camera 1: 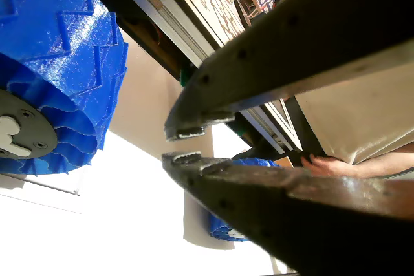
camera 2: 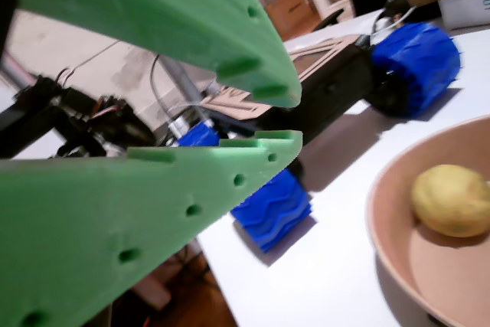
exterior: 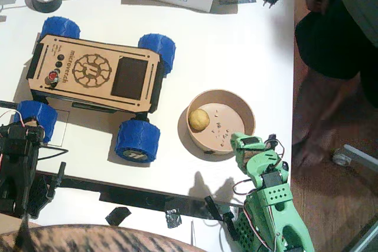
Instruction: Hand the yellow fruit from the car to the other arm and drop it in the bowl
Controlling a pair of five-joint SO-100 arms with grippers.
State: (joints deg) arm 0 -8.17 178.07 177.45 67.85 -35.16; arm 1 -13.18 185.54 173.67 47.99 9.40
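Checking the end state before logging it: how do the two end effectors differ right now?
The left end effector is black and sits by the car's blue wheel; the right end effector is green and sits beside the bowl, which holds the yellow fruit. Both have a narrow gap between the tips and hold nothing.

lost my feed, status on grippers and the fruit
Both grippers, left and right, empty, jaws slightly apart. Yellow fruit resting in bowl. Nothing in the way.

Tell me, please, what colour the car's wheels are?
Bright blue wheels, clearest in the fixed view.
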